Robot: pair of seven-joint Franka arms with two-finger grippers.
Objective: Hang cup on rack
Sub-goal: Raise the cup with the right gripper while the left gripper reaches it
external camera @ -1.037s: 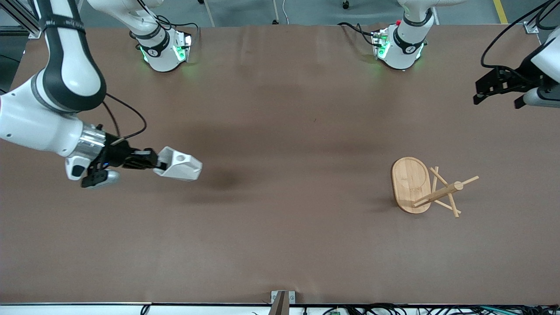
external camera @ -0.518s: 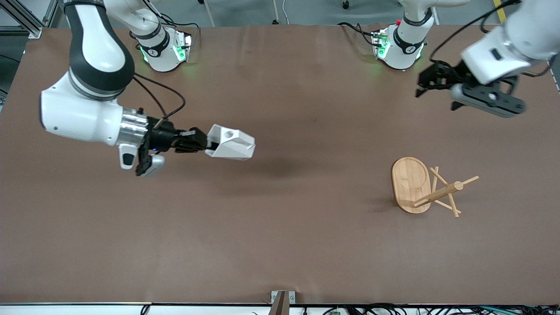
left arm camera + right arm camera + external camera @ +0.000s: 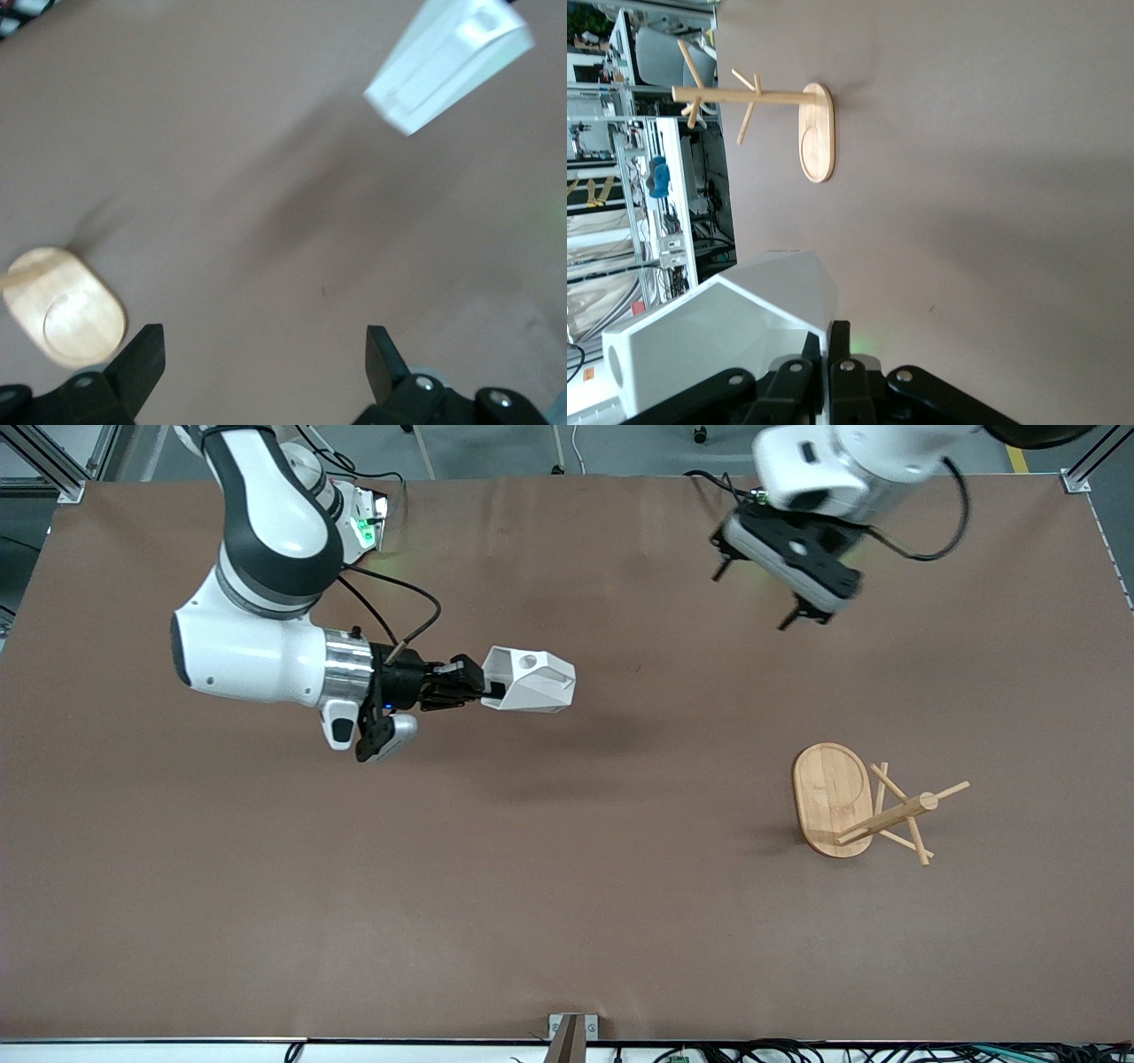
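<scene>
Nearest the front camera we see the rack (image 3: 858, 804), standing upright on the brown table (image 3: 567, 921) toward the left arm's end, its oval bamboo base flat on the surface and its thin pegs bare. Above the middle of the table, on the right arm's side, we find the right gripper (image 3: 483, 684) carrying the cup (image 3: 530, 680); its jaws are clenched on the cup's rim end, and the cup lies sideways in the air with its handle hole facing up, well apart from the rack. Over the table close to the left arm's base, the left gripper (image 3: 757, 593) hangs with its fingers spread wide and nothing between them.
</scene>
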